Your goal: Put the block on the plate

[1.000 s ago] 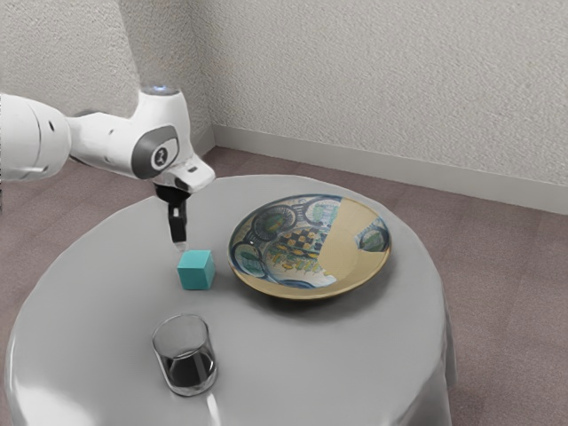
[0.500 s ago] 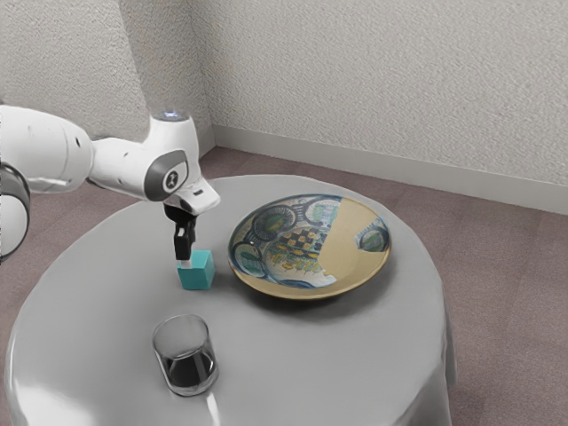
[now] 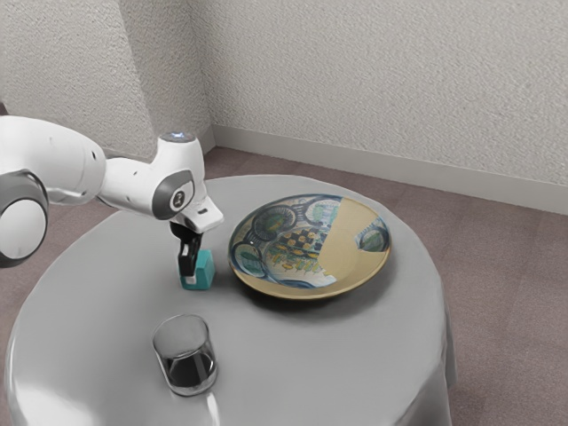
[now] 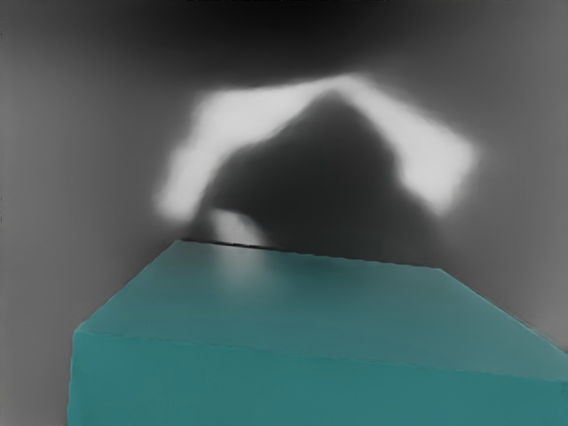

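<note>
Clear glass (image 3: 185, 355) with dark lower part, round grey table (image 3: 293, 373), rough pale walls (image 3: 382, 80), pale baseboard (image 3: 355, 162), brownish floor (image 3: 515, 266)

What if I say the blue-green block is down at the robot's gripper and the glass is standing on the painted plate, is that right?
Not quite: the glass stands on the table, apart from the painted plate, as the exterior view shows. The blue-green block is indeed down at the gripper.

The arm (image 3: 129, 185) is bent, its gripper (image 3: 190, 277) pointing down
</note>
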Robot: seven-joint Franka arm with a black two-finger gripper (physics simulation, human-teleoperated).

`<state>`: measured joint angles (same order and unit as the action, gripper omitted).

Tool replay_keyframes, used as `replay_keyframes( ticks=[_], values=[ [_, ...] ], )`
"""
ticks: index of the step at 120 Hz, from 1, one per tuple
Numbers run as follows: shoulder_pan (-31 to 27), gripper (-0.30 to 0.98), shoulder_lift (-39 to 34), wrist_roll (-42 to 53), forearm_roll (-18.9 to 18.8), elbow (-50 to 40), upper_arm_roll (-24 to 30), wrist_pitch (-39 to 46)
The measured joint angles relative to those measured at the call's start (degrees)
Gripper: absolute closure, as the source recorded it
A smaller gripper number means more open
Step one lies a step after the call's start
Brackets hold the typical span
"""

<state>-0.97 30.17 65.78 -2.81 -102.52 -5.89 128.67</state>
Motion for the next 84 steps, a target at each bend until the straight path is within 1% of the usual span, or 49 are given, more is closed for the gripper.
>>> replay_keyframes(
  ticks=[8,12,32,48,63,73,84],
  values=[
    [0.0,0.33,-0.03,0.11,-0.04,0.01,0.0,0.35],
    [0.0,0.35,-0.05,0.12,-0.11,0.01,0.0,0.54],
    [0.0,0.34,-1.94,0.13,-0.25,-0.9,0.0,0.7],
    [-0.08,0.33,-7.18,0.19,-0.23,-3.92,0.0,0.52],
    [0.03,0.33,-13.49,0.28,-0.24,-6.25,0.0,0.26],
    [0.72,0.32,-15.86,0.34,-0.22,-6.16,0.0,0.1],
    [2.82,0.32,-15.95,0.39,-0.12,-3.72,0.05,-0.02]
  ],
)
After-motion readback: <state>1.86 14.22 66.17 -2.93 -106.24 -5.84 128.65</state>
